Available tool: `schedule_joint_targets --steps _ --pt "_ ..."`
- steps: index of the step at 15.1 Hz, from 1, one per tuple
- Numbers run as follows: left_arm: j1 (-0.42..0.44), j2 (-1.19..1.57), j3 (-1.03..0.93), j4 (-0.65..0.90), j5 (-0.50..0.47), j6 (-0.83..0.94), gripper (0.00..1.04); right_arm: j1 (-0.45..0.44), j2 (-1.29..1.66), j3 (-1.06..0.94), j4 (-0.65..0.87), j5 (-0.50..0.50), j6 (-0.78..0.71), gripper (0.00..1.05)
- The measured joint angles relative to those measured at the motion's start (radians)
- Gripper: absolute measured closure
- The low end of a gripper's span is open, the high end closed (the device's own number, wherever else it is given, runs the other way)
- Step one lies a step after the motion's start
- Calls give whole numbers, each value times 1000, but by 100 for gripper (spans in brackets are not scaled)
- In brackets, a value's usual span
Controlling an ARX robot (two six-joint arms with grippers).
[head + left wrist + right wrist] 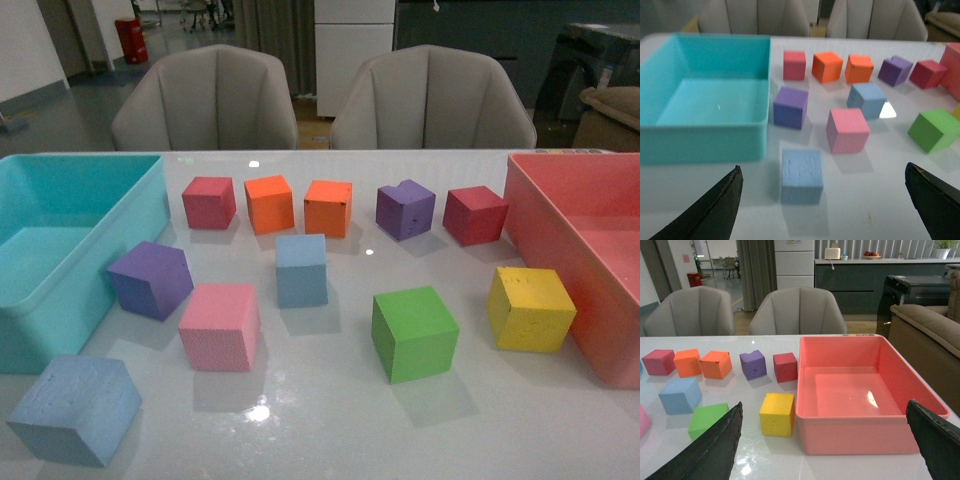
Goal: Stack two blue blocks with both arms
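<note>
- On the white table [330, 430], reading the front view as a clock face with 12 farthest from the robot, the near blue block [75, 408] sits at about 7 o'clock by the near edge. The middle blue block [302, 270] stands close to the centre. The two are well apart and both rest on the table.
- The left gripper [822, 169] is spread wide. Its black fingers [715, 205] hold and touch nothing, and the near blue block [801, 175] lies on the table ahead of and well below them.
- The right gripper [825, 405] is equally wide apart and empty, with its fingers [710, 450] clear of everything.
- A teal bin [60, 300] fills the 9 o'clock side, its near wall just beside the near blue block. A pink bin [560, 230] fills the 3 o'clock side.
- A pink cube [220, 325] lies roughly between the two blue blocks, at about 2 o'clock from the near one. A purple cube [150, 280] is at its 1 o'clock.
- A green cube [415, 332] and a yellow cube [530, 308] sit towards 4 o'clock of the middle block.
- The left wrist view takes in both blue blocks, including the middle one [867, 99]. The right wrist view shows only the middle one [680, 395]. The grippers appear only in the wrist views.
</note>
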Motion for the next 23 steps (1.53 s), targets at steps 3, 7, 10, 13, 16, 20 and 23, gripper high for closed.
schedule_joint_targets --steps 3,7,10,13,16,20,23 --pt "-79 41 77 51 26 -16 7 0 0 0 0 0 0 6" --pt "-190 511 91 427 -130 -14 7 0 0 0 0 0 0 6" --pt "-212 1013 177 687 -203 -8 7 0 0 0 0 0 0 6" --pt "-190 1318 202 740 -207 -16 7 0 0 0 0 0 0 6" --pt "-125 1424 242 774 -179 -35 7 0 0 0 0 0 0 6" --pt "-93 1444 255 751 -127 -77 7 0 0 0 0 0 0 6" --pt "-106 1445 254 778 -127 -79 7 0 0 0 0 0 0 6"
